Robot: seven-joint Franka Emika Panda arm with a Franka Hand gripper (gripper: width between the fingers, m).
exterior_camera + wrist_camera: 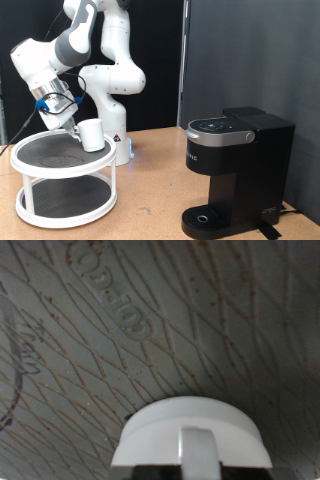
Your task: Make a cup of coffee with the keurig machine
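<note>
My gripper [76, 121] hangs low over the upper tier of a white two-tier round stand [30, 159], on the exterior view's left. Arm bent over from the base behind it. Blue fittings visible at my wrist.

The cup [92, 135]: white, upright, standing on the dark grey mat [55, 150] that covers the stand's top tier. It sits right at my fingertips, on the side of them toward the exterior view's right. In the wrist view the cup [190, 435] fills the edge nearest my hand, its rim curved and the handle pointing back toward me. The mat [150, 310] beyond it shows a diamond-line pattern with raised lettering and some brownish specks.

Grip state: my fingers are nearly shut, closed on the cup's handle. In the exterior view the fingers merge with the cup's side; in the wrist view only a dark sliver shows at the frame edge.

The keurig machine [235, 165]: black, lid down, on the wooden table [150, 200], well apart from my gripper toward the exterior view's right and lower. Its round drip tray [208, 217] at the base carries nothing.
</note>
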